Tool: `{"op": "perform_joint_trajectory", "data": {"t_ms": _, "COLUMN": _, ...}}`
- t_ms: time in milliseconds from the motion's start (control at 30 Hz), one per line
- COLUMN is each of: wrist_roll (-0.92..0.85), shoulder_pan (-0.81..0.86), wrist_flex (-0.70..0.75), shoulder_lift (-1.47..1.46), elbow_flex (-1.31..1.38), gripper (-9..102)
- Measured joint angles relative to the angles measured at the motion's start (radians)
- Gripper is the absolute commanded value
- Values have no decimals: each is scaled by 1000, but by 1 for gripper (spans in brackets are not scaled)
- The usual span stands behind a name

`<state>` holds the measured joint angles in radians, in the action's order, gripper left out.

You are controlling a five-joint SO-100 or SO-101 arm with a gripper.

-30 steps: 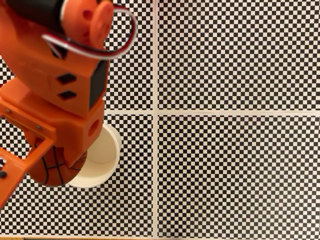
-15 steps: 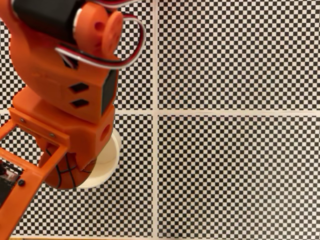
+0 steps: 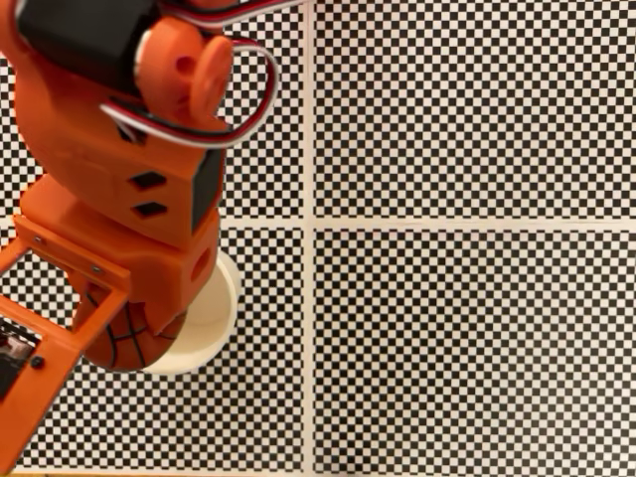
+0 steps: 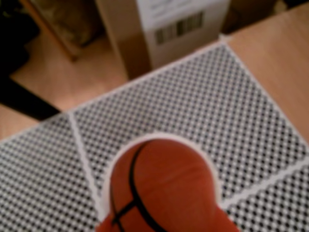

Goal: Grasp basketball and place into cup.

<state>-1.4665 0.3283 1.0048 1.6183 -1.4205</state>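
My orange-brown, black-seamed basketball (image 3: 129, 343) stays clenched in my claw (image 3: 119, 338), arm angled over the cream cup (image 3: 214, 308)

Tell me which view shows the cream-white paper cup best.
The fixed view: the cream-white paper cup shows its rim and pale inside, partly under the arm. The wrist view gives a thin white rim arc around the orange basketball.

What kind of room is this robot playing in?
Probably a home or hobby workspace, not a factory: a checkered mat covers a wooden table, and a cardboard box with a barcode label stands on the wood floor beyond.
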Motion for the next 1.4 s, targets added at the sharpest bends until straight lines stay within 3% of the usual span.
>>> {"op": "perform_joint_trajectory", "data": {"t_ms": 400, "wrist_roll": 2, "shoulder_pan": -23, "wrist_flex": 0, "shoulder_lift": -37, "elbow_flex": 17, "gripper": 34}}
{"op": "perform_joint_trajectory", "data": {"t_ms": 967, "wrist_roll": 31, "shoulder_pan": -84, "wrist_flex": -3, "shoulder_lift": -86, "elbow_flex": 66, "gripper": 44}}
{"op": "perform_joint_trajectory", "data": {"t_ms": 1233, "wrist_roll": 32, "shoulder_pan": -81, "wrist_flex": -5, "shoulder_lift": -92, "elbow_flex": 78, "gripper": 32}}
{"op": "perform_joint_trajectory", "data": {"t_ms": 1400, "wrist_roll": 43, "shoulder_pan": -80, "wrist_flex": -5, "shoulder_lift": -92, "elbow_flex": 78, "gripper": 7}}
